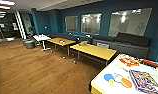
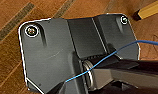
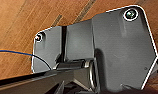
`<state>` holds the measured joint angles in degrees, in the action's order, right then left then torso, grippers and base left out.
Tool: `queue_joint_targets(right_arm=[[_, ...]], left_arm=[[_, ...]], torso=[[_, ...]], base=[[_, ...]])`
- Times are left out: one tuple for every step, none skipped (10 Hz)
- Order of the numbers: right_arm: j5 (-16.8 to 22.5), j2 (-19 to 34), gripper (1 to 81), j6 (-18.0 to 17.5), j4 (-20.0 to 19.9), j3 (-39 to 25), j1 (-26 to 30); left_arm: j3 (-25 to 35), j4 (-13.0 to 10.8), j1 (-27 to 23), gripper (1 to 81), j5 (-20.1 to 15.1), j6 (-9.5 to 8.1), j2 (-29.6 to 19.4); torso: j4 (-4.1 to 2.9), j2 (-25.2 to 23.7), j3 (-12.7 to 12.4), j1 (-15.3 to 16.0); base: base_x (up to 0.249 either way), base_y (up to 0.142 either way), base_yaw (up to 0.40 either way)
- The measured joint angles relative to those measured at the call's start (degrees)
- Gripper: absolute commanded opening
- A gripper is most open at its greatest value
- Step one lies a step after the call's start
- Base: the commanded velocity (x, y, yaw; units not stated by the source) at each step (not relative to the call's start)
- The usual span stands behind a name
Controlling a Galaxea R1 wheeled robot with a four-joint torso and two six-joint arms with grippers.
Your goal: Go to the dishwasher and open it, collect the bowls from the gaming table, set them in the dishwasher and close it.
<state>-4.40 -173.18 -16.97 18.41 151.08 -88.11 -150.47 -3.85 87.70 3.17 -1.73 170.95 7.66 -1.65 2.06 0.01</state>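
Observation:
The gaming table (image 1: 102, 76), with a white top and yellow sides, stands at the lower right of the head view. On it lie a blue paddle (image 1: 108, 77), an orange paddle (image 1: 126, 83), a colourful game box (image 1: 145, 81) and a red-orange item (image 1: 128, 62). I cannot make out any bowls among them. The dishwasher is out of view. In both wrist views the dark plate of each arm hangs over the wooden floor; in the left wrist view a yellow wooden leg (image 2: 148, 10) shows beside it.
Two low yellow tables (image 1: 93, 51) (image 1: 61, 41) stand in a row ahead, with a small white table (image 1: 41, 38) behind them. A dark sofa (image 1: 125, 42) runs along the blue wall. A grey pouf (image 1: 29, 44) sits far left. Wooden floor (image 1: 32, 67) stretches to the left.

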Motion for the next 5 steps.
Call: queue_joint_targets(right_arm=[[0.0, 0.0, 81.1, 0.0, 0.0, 0.0, 0.0], [0.0, 0.0, 81.1, 0.0, 0.0, 0.0, 0.0], [0.0, 0.0, 81.1, 0.0, 0.0, 0.0, 0.0], [0.0, 0.0, 81.1, 0.0, 0.0, 0.0, 0.0], [0.0, 0.0, 81.1, 0.0, 0.0, 0.0, 0.0]], left_arm=[[0.0, 0.0, 0.0, 81.1, 0.0, 0.0, 0.0], [0.0, 0.0, 0.0, 81.1, 0.0, 0.0, 0.0], [0.0, 0.0, 0.0, 81.1, 0.0, 0.0, 0.0], [0.0, 0.0, 0.0, 81.1, 0.0, 0.0, 0.0], [0.0, 0.0, 0.0, 81.1, 0.0, 0.0, 0.0]], torso=[[0.0, 0.0, 0.0, 0.0], [0.0, 0.0, 0.0, 0.0], [0.0, 0.0, 0.0, 0.0], [0.0, 0.0, 0.0, 0.0], [0.0, 0.0, 0.0, 0.0]], base=[[0.0, 0.0, 0.0], [0.0, 0.0, 0.0], [0.0, 0.0, 0.0], [0.0, 0.0, -0.1], [0.0, 0.0, -0.132]])
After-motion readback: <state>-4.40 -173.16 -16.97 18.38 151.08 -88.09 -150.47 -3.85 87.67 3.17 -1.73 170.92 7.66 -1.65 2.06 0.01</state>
